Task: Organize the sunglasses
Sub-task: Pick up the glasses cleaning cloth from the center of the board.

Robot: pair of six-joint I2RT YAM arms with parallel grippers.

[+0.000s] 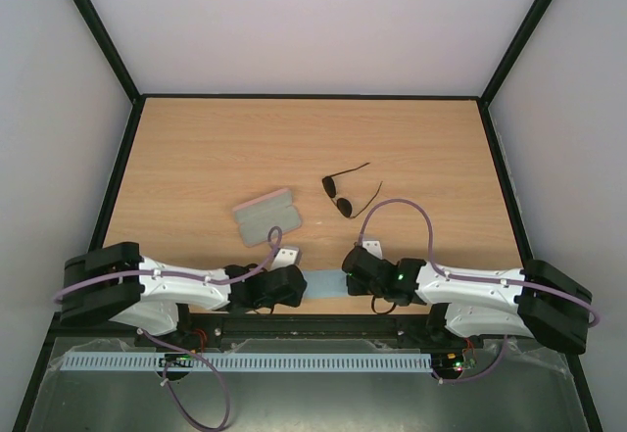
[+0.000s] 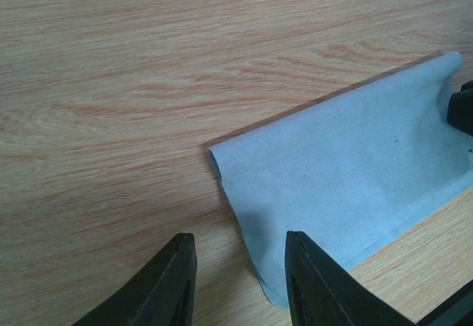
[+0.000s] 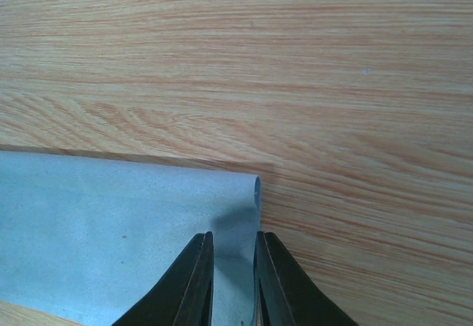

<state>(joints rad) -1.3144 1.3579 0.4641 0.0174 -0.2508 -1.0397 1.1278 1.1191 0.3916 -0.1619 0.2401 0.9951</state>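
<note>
The sunglasses [image 1: 338, 195], small and black with thin wire arms, lie open on the wooden table [image 1: 431, 158] right of centre, beyond both grippers. The open oblong case [image 1: 266, 215] lies to their left. A light blue cloth [image 1: 323, 283] lies at the near edge between my grippers. My left gripper [image 1: 290, 283] is open and empty, its jaws straddling the cloth's [image 2: 355, 171] near left edge in the left wrist view [image 2: 240, 237]. My right gripper [image 1: 355, 267] stands low at the cloth's [image 3: 111, 222] right edge, jaws a narrow gap apart in the right wrist view [image 3: 230, 233].
A black frame rail [image 1: 500, 168] borders the table at the right, with matching rails at the left and back, and pale walls stand behind them. Bare wood [image 1: 245, 148] stretches beyond the case and sunglasses.
</note>
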